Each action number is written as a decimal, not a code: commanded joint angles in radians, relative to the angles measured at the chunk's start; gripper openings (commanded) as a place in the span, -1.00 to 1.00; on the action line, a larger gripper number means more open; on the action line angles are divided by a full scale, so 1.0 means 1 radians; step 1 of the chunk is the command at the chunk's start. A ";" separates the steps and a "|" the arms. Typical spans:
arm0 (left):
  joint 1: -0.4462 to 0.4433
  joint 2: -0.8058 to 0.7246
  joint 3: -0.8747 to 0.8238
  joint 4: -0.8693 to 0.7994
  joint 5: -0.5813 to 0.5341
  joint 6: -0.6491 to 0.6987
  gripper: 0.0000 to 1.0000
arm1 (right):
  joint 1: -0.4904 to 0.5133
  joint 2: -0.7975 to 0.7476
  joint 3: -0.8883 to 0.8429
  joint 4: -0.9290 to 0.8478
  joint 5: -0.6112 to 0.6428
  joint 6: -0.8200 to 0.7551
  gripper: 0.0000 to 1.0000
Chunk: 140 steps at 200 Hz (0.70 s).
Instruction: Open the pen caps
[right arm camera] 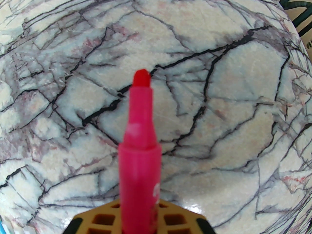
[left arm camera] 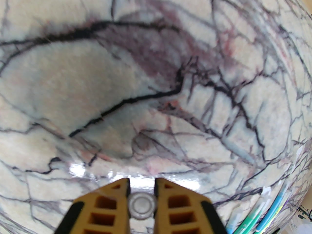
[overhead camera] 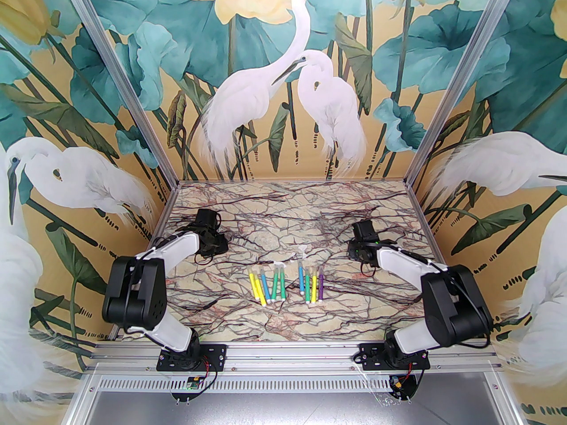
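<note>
Two clusters of marker pens (overhead camera: 268, 283) lie side by side at the middle of the marble-patterned table (overhead camera: 310, 202). Their yellow, blue, green and purple bodies run roughly parallel, and a couple of loose caps (overhead camera: 303, 250) rest on the table just above them in the frame. The left fingers (left arm camera: 123, 194), yellow and ribbed, are drawn in narrow and pinch a clear pen cap (left arm camera: 142, 205), seen end-on as a ring between them. A few pens show at the lower right corner of the left wrist view. The right fingers (right arm camera: 107, 218) clamp a pink pen (right arm camera: 140, 160) that points up the frame, its red tip (right arm camera: 141, 78) bare. Seen from overhead, the two arms' fingers sit well apart, one to the left of the clusters and one to the right.
</note>
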 commanded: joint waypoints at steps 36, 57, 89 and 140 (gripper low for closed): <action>0.013 0.075 0.007 0.029 0.073 0.005 -1.00 | -0.020 0.053 0.028 0.010 -0.011 0.035 -1.00; 0.013 0.092 0.011 0.030 0.080 0.007 -0.99 | -0.023 0.066 0.024 0.015 -0.014 0.039 -0.99; 0.017 0.112 0.023 0.021 0.091 0.011 -0.93 | -0.026 0.082 0.022 0.019 -0.015 0.046 -0.95; 0.020 0.135 0.037 0.009 0.098 0.013 -0.83 | -0.028 0.109 0.037 0.015 -0.023 0.045 -0.76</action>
